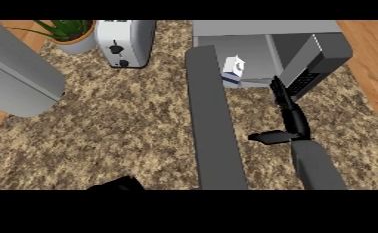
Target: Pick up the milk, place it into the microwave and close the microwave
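Note:
The milk [235,70], a small white carton with a blue band, stands upright on the floor of the open microwave [258,29] at the top right. Nothing holds it. The microwave's long grey door [214,122] swings out toward me, left of the carton. My right hand [289,111] is to the right of the carton and apart from it. Its fingers are straight and point up at the microwave's dark right panel [317,64], with the thumb stuck out to the left. Only a black bit of my left hand [118,183] shows at the lower edge.
A silver toaster [125,42] stands at the back, left of the microwave. A potted plant [70,34] is in the far left corner. A large grey rounded body [26,79] fills the left edge. Speckled counter [125,122] lies between them.

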You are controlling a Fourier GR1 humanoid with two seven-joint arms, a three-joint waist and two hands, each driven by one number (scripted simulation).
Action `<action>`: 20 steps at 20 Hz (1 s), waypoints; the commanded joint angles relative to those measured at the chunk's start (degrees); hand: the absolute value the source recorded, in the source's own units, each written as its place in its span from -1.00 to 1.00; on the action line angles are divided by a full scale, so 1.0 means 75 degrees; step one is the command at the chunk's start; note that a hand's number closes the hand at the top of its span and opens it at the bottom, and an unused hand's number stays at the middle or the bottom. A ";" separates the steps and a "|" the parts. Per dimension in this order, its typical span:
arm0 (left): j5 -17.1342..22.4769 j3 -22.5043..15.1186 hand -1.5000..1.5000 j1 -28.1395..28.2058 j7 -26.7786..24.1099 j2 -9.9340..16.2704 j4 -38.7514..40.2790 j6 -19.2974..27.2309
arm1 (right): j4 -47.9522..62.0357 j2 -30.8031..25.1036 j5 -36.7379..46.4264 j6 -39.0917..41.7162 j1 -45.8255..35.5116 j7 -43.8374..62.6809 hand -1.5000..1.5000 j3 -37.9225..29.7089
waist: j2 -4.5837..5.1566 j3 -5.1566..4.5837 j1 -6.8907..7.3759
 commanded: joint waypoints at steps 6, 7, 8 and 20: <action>-0.0818 -0.0280 1.00 -0.1618 0.0830 -0.0220 0.1071 0.0237 | -0.3404 -0.0131 -0.0637 0.1050 0.2648 0.0645 -1.00 0.0363 | 0.0026 -0.0005 0.0010; -0.0802 -0.0243 1.00 -0.2146 0.1104 -0.0358 0.1470 0.0372 | -0.3759 -0.0057 -0.0673 0.0934 0.2897 0.0703 -1.00 0.0369 | 0.0032 -0.0008 -0.0067; -0.0959 -0.0419 1.00 -0.2718 0.1376 -0.0360 0.1676 0.0666 | -0.3946 -0.0076 -0.0774 0.1018 0.2992 0.0786 -1.00 0.0360 | 0.0059 0.0001 0.0019; -0.0721 -0.2186 1.00 -0.5556 0.0861 -0.0363 0.6215 0.1268 | -0.6322 -0.0504 -0.1449 0.1496 0.4798 0.1137 -1.00 0.0140 | 0.0120 -0.0001 -0.0067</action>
